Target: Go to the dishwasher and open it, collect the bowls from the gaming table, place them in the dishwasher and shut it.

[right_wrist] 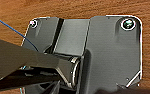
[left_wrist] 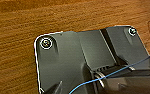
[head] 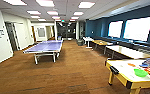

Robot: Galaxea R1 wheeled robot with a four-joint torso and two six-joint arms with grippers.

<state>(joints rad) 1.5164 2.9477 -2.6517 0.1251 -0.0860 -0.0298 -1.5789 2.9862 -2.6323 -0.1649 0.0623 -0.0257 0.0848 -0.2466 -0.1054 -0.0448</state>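
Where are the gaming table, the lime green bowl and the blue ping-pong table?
gaming table (head: 121, 70): head view, bare white top.
lime green bowl (head: 140, 72): head view, its middle.
ping-pong table (head: 46, 46): head view, blue top.

Near right: long white-topped, yellow-trimmed gaming table (head: 123, 75), its tabletop bearing lime green plastic bowl (head: 140, 72), small orange bowl (head: 131, 64) behind it. Left, farther back: blue table-tennis table (head: 44, 47). Right wall: row of wood-topped tables (head: 127, 51).
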